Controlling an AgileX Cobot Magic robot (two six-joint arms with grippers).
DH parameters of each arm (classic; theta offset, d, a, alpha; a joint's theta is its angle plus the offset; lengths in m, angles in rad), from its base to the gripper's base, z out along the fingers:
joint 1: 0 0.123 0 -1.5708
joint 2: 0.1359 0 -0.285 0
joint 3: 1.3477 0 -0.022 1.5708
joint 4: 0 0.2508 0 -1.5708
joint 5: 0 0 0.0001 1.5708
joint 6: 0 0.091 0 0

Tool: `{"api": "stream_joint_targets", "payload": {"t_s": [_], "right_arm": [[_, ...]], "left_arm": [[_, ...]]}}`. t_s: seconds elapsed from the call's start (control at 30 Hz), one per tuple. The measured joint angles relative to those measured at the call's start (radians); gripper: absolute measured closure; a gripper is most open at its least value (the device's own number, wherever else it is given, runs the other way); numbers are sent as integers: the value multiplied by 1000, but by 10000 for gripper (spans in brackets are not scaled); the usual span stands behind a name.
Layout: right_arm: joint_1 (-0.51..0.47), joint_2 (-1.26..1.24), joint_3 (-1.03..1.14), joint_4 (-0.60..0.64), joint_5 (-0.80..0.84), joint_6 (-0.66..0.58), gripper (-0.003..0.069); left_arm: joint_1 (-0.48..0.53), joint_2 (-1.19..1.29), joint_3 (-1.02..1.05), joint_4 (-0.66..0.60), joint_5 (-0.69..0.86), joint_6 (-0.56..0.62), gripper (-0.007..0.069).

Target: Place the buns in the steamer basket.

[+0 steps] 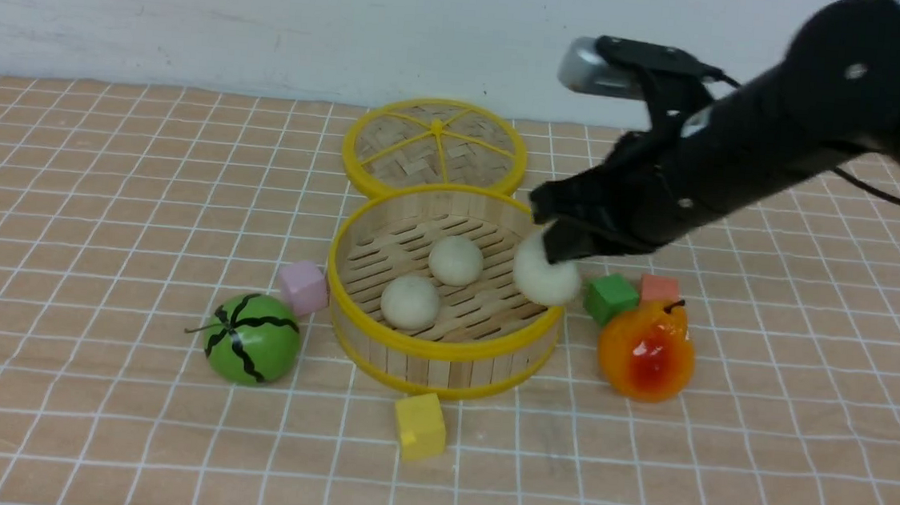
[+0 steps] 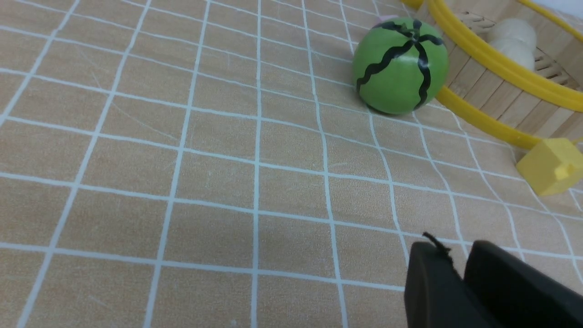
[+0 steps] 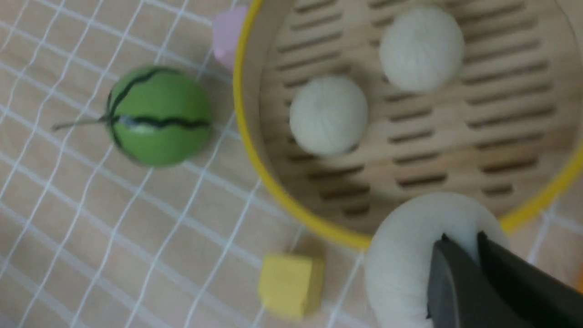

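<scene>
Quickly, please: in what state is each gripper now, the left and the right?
Left gripper: partly open, holding nothing.
Right gripper: closed on a bun, by the rim of the steamer basket.

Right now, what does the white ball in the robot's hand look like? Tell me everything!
The bun is a small, round, cream-white ball with a matte, soft-looking skin. The right end effector pinches it from above, and its top dents in around the black fingers. It is over the right edge of the steamer basket, not down on the slatted floor. I cannot tell whether it touches the yellow rim.
</scene>
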Motion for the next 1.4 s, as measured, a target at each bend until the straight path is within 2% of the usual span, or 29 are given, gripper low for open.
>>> {"api": "stream_joint_targets", "payload": {"t_s": [0.3, 0.43, 0.53, 0.63, 0.67, 0.7, 0.83, 0.9, 1.0, 1.1, 1.17, 1.23, 1.3, 1.37, 1.4], "right_arm": [[1, 183, 0, 33, -205, -4, 633], [1, 220, 0, 71, -266, -4, 593], [1, 238, 0, 74, -287, -4, 520], [1, 252, 0, 73, -285, -4, 414], [1, 252, 0, 73, -285, -4, 414], [1, 254, 0, 69, -285, -4, 356], [1, 234, -1, 19, -272, -4, 232], [-1, 201, -1, -20, -235, -4, 198], [-11, 120, -1, -94, -151, -4, 187], [-32, -1, -1, -193, -26, 0, 210], [-50, -106, -1, -257, 81, 29, 263], [-61, -196, -1, -323, 157, 79, 333], [-67, -296, 0, -387, 220, 140, 433], [-68, -400, 17, -440, 246, 192, 536], [-68, -410, 24, -445, 247, 202, 559]], "left_arm": [[0, 0, 0, 0, 0, 0, 513], [0, 0, 0, 0, 0, 0, 512], [0, 0, 0, 0, 0, 0, 508], [0, 0, 0, 0, 0, 0, 504], [0, 0, 0, 0, 0, 0, 503], [0, 0, 0, 0, 0, 0, 501], [0, 0, 0, 0, 0, 0, 497], [0, 0, 0, 0, 0, 0, 496], [0, 0, 0, 0, 0, 0, 494], [0, 0, 0, 0, 0, 0, 494], [0, 0, 0, 0, 0, 0, 494], [0, 0, 0, 0, 0, 0, 494], [0, 0, 0, 0, 0, 0, 494], [0, 0, 0, 0, 0, 0, 494], [0, 0, 0, 0, 0, 0, 494]]}}
